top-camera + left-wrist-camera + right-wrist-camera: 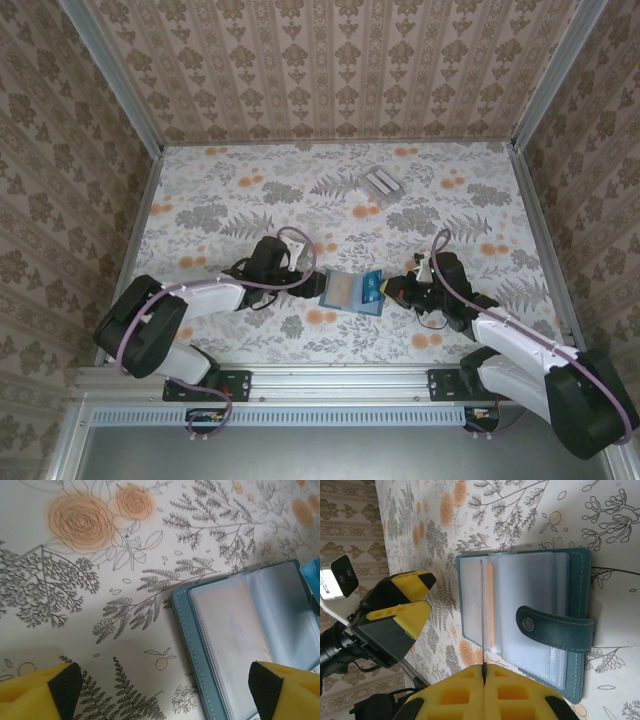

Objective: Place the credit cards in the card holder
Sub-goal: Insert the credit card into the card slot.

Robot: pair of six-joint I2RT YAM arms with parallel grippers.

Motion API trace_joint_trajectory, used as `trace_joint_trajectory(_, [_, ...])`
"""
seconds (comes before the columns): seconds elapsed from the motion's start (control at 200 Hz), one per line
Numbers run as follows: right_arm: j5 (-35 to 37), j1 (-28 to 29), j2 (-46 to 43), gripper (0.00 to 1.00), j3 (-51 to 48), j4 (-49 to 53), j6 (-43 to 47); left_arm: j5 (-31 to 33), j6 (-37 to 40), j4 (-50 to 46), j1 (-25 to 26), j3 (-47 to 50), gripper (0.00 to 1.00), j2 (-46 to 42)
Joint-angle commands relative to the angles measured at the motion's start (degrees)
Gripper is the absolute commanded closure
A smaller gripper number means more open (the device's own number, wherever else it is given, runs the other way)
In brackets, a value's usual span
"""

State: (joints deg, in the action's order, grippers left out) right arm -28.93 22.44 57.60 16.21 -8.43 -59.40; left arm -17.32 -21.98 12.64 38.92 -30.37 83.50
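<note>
Right gripper (483, 671), card (482, 615) at card holder (530, 580)

Teal card holder (577, 580) lies open flat, strap over its clear sleeves.
Orange-tan card (490, 605) in one sleeve; thin card (482, 615) edge-on above the holder.

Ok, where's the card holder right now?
In the top view the card holder lies open at front centre, between the left hand and the right hand, which holds a blue card over it.

Top view looks down from afar; wrist views sit close, seemingly facing each other, sharing the card holder (225, 630).
</note>
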Motion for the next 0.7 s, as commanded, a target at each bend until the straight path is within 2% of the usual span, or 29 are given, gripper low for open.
trace_joint_trajectory(0.0, [-1.92, 1.18, 3.48, 1.0, 0.24, -7.78, -0.6, -3.37, 1.69, 1.32, 0.78, -2.18, 0.11, 1.81])
trace_joint_trajectory(0.115, [-1.94, 2.43, 8.23, 1.0, 1.33, -10.51, 0.12, -5.5, 1.65, 1.77, 1.03, -2.76, 0.18, 3.4])
trace_joint_trajectory(0.275, [-0.43, 2.89, 10.16, 1.0, 0.55, -12.35, -0.4, -4.12, 2.03, 0.55, 1.28, -3.52, 0.29, 4.22])
trace_joint_trajectory(0.405, [-1.16, 3.6, 12.68, 1.0, 1.38, -12.7, 0.29, -3.89, 2.47, -0.35, 1.56, -4.17, 0.33, 4.63])
trace_joint_trajectory(0.555, [1.8, 5.33, 14.67, 1.0, 1.67, -13.74, -0.62, -4.24, 1.95, -0.89, 1.67, -5.11, 0.48, 5.99])
trace_joint_trajectory(0.695, [2.18, 5.51, 15.99, 1.0, 2.48, -13.37, -0.32, -3.45, 1.95, -1.15, 1.76, -5.22, 0.53, 6.06])
